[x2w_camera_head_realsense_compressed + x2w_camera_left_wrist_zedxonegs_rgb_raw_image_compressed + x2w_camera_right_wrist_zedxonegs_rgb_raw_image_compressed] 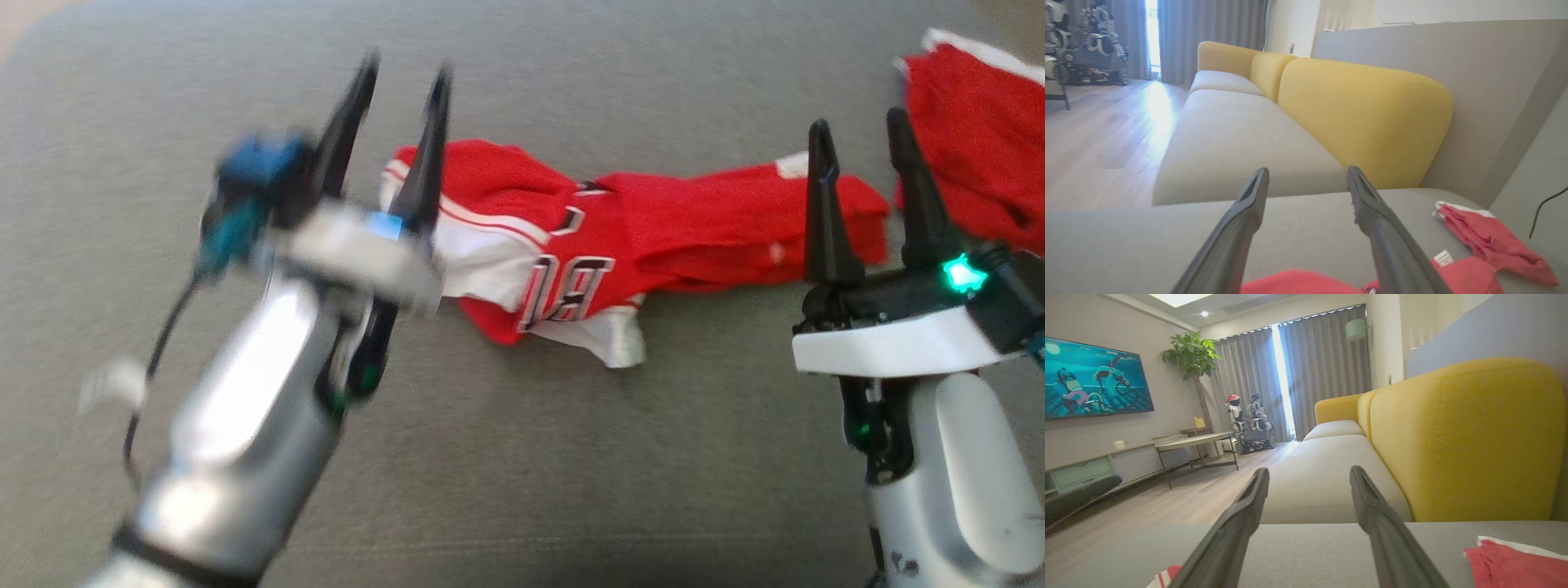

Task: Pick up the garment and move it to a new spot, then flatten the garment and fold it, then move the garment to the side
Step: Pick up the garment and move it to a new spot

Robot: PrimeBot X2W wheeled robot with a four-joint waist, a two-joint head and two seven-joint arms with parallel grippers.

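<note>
lying bunched in a long strip across the middle of the head view, the red garment [653, 220] runs left to right on the grey cushion [531, 457], its white-trimmed end toward the left of the frame and its plain red end toward the right. the left tool [406, 73] stands at that left end, one finger crossing the cloth's edge in the picture; the right tool [857, 122] stands at the right end. so each arm has one end of the strip close to its tips, and the long axis lies crosswise to both pairs of fingers, which point up the frame. a second red cloth [971, 139] lies apart at the upper right. the left tool is blurred, fingers spread wide with nothing between them; in its wrist view red cloth sits at the bottom edge beneath the fingers, and i cannot tell whether they touch it. the right tool is likewise spread wide and holds nothing. the garment looks not yet flattened, so a pinch at each end seems the likely need
</note>
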